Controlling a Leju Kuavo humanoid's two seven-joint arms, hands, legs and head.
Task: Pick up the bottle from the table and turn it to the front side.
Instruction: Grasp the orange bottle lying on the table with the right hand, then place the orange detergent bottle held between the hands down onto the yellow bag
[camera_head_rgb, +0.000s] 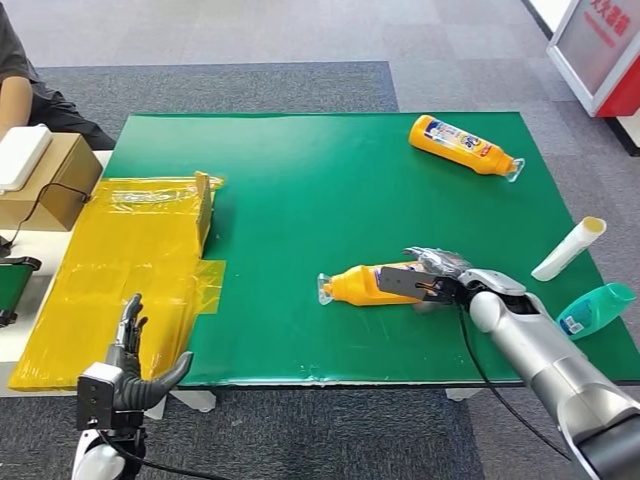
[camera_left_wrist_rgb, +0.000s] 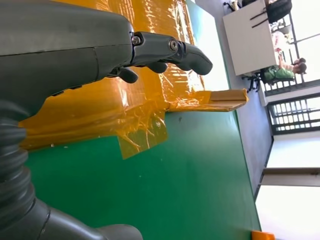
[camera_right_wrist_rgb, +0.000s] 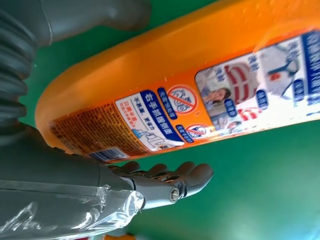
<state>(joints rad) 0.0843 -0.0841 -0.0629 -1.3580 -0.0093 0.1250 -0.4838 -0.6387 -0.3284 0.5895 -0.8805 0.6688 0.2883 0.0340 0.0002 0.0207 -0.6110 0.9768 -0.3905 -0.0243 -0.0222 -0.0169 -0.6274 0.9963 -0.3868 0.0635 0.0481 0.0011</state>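
Note:
An orange bottle (camera_head_rgb: 362, 285) lies on its side on the green table (camera_head_rgb: 302, 180), cap end toward the left. My right hand (camera_head_rgb: 438, 275) sits over its base end. In the right wrist view the bottle (camera_right_wrist_rgb: 188, 75) shows its printed label, with my thumb (camera_right_wrist_rgb: 94, 15) on one side and my fingers (camera_right_wrist_rgb: 170, 182) stretched along the other edge; a strip of green shows between thumb and bottle. My left hand (camera_head_rgb: 132, 370) hovers low off the table's front left, fingers spread and holding nothing, and it is seen again in the left wrist view (camera_left_wrist_rgb: 94, 50).
A second orange bottle (camera_head_rgb: 464, 145) lies at the back right. A white tube (camera_head_rgb: 567, 248) and a teal bottle (camera_head_rgb: 596, 308) lie at the right edge. A yellow-wrapped flat box (camera_head_rgb: 128, 260) covers the left end. A person (camera_head_rgb: 15, 80) sits beyond a cardboard box (camera_head_rgb: 53, 180).

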